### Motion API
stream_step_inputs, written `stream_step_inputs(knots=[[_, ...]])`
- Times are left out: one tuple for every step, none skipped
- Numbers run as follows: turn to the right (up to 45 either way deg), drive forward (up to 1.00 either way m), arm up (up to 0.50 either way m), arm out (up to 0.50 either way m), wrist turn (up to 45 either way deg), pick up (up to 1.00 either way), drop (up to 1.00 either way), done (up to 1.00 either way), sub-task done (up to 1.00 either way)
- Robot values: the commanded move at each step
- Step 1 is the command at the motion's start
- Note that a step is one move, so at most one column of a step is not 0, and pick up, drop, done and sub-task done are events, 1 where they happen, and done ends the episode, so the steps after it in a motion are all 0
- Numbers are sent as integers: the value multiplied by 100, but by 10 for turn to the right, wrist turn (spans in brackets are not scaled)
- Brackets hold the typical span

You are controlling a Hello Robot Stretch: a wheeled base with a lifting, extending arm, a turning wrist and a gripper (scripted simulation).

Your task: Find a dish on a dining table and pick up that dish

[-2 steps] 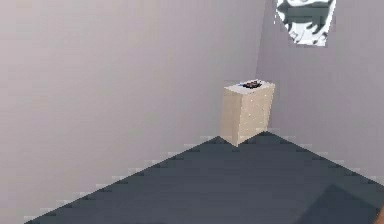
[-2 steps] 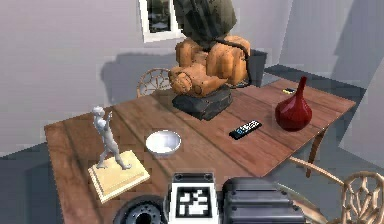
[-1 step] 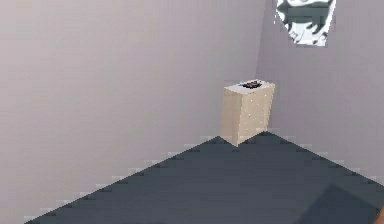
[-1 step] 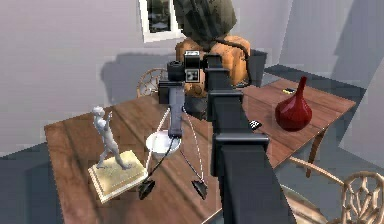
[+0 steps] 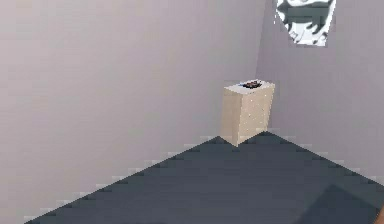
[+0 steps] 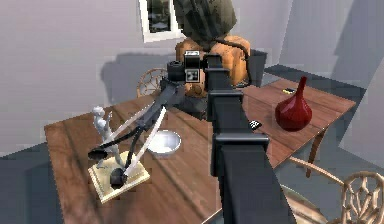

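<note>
- The wooden surface point(image 6: 70, 135) carries it all, and the arm point(image 6: 235, 150) reaches across it from the near edge.
- The red vase point(image 6: 295, 108) stands toward one end, well apart from the work.
- The pale dish point(image 6: 166, 142) sits well in from the edges, near a statuette point(image 6: 100, 125).
- The hand point(image 6: 108, 165) lies by both. I cannot tell whether it grasps anything. I'd settle it on the dish's rim, clear of the statuette.
</note>
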Motion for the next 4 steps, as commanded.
stream_step_inputs(knots=[[0, 0, 0, 0, 450, 0, 0, 0, 0], [0, 0, 0, 0, 450, 0, 0, 0, 0], [0, 0, 0, 0, 150, 0, 0, 0, 0], [0, 0, -24, 0, 0, 0, 0, 0, 0]])
